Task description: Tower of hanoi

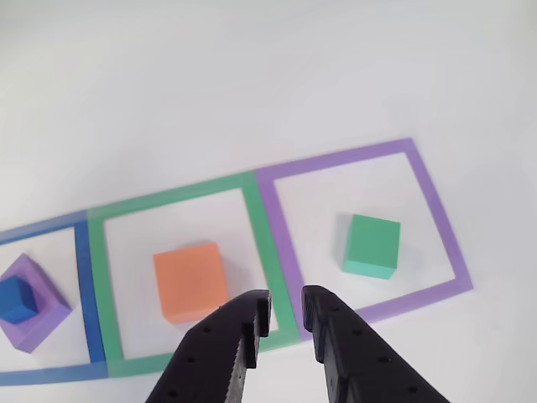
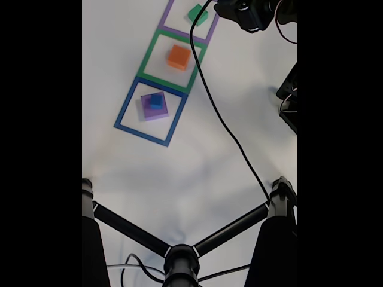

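The tower of hanoi lies spread over three tape squares. A green block (image 1: 372, 245) (image 2: 197, 14) sits alone in the purple-outlined square. An orange block (image 1: 190, 281) (image 2: 179, 57) rests in the green-outlined square. In the blue-outlined square a small blue cube (image 1: 17, 300) (image 2: 156, 101) sits on top of a flat purple slab (image 1: 44, 317) (image 2: 146, 110). My black gripper (image 1: 286, 311) hovers open above the near edge of the tape, between the orange and green blocks, holding nothing. In the fixed view the arm's head (image 2: 245, 13) is at the top right.
A white table (image 2: 137, 173) carries the row of tape squares (image 1: 273, 227). A black cable (image 2: 230, 131) runs across the table from the arm. A black tripod-like stand (image 2: 179, 260) fills the bottom of the fixed view, and dark equipment (image 2: 290, 101) sits at the right edge.
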Robot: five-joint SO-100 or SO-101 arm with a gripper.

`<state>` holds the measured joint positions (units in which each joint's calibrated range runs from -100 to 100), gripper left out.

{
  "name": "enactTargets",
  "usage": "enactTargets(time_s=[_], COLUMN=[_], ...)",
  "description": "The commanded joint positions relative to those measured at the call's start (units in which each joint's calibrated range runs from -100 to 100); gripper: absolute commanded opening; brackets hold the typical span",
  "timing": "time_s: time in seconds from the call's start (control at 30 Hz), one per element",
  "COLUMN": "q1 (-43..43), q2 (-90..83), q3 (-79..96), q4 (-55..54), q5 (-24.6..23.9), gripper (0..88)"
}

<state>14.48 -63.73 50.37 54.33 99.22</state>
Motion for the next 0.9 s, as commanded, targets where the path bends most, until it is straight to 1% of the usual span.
enactTargets(time_s=[0.0, 0.17, 0.37, 0.47, 0.67, 0.73, 0.8, 0.87], q1=[-5.14, -11.54, -18.71, -21.61, -27.79, -29.62, -30.84, -31.22], q2=[-2.54, -2.62, 2.99, 5.55, 10.68, 12.77, 14.77, 15.97], q3=[-1.25, 3.2, 3.75, 5.47, 9.2, 10.83, 12.47, 12.74], q4=[0.83, -2.01, -5.0, -8.16, -19.49, -24.91, -30.66, -32.92], q5=[0.78, 0.78, 0.78, 0.78, 0.78, 0.78, 0.78, 0.78], gripper=[0.0, 0.0, 0.0, 0.0, 0.0, 0.0, 0.1, 0.1])
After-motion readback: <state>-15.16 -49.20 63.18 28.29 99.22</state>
